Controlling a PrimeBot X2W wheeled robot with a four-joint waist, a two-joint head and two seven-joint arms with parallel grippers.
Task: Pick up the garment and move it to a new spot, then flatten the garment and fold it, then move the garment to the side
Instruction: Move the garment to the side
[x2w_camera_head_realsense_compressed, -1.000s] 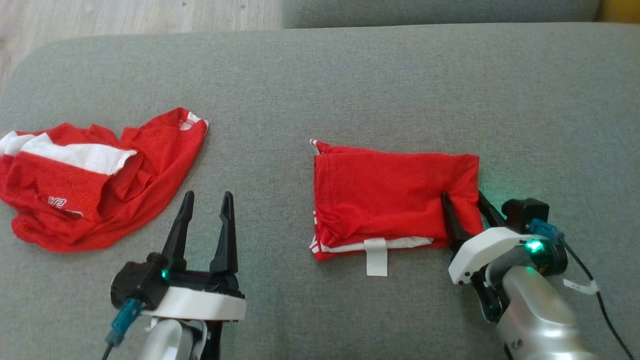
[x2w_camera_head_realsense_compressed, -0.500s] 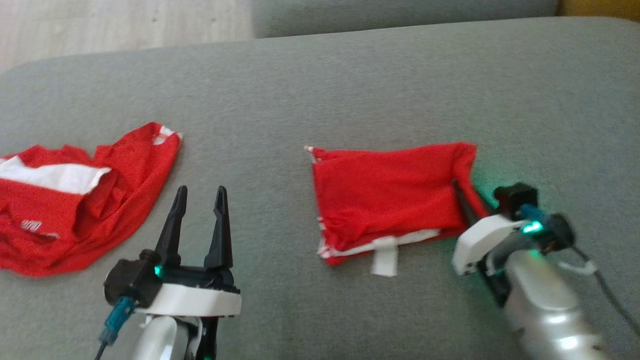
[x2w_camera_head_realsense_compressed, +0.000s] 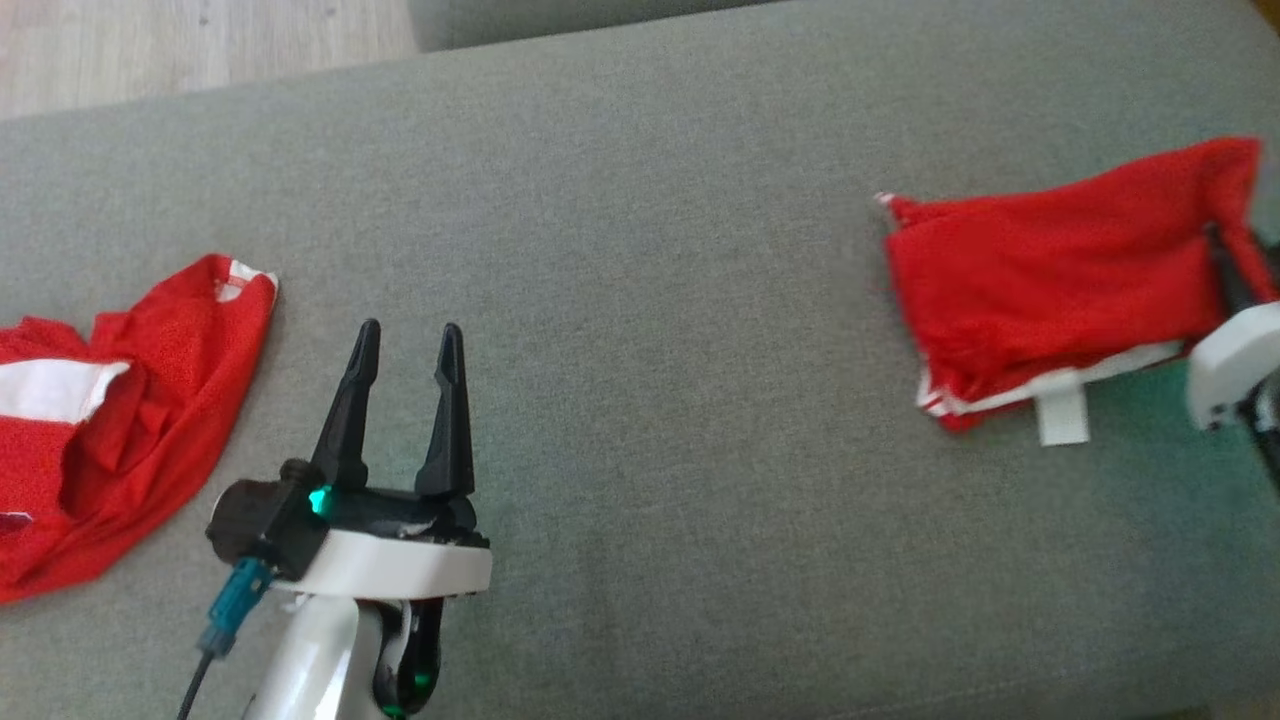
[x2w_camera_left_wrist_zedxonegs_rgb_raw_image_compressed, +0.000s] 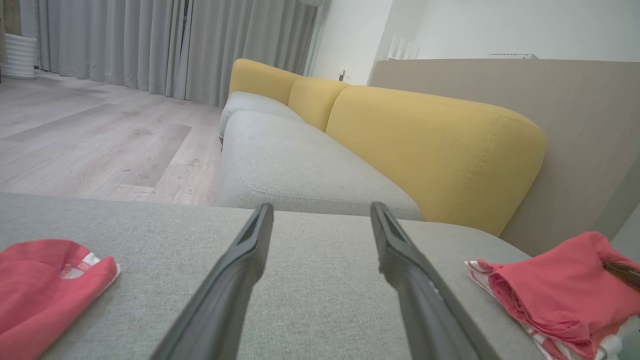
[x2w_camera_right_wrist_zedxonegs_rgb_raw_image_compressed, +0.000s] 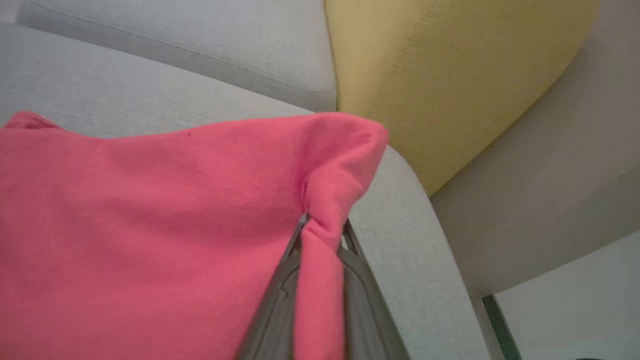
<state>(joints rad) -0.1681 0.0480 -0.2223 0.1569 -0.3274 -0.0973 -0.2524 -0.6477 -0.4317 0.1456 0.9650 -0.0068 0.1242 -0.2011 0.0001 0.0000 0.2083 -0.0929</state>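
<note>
In the head view, the folded red garment sat far out on the right of the grey sofa seat, its white tag poking from the near edge. The right tool was at the garment's right edge, with the cloth there drawn up around a dark finger. The left tool hovered over bare seat, fingers apart and holding nothing, near a crumpled red garment at the left. The left wrist view confirmed those spread fingers pointing across the seat toward a yellow backrest, the folded bundle off to one side. The right wrist view settled the grip: both fingers were pinched together on a bunched corner of the folded cloth, the rest spreading away over the cushion. This looked like the last step, shifting the fold aside. The next move would call for setting it down short of the seat's edge, then letting go and backing off without dragging the layers open.
</note>
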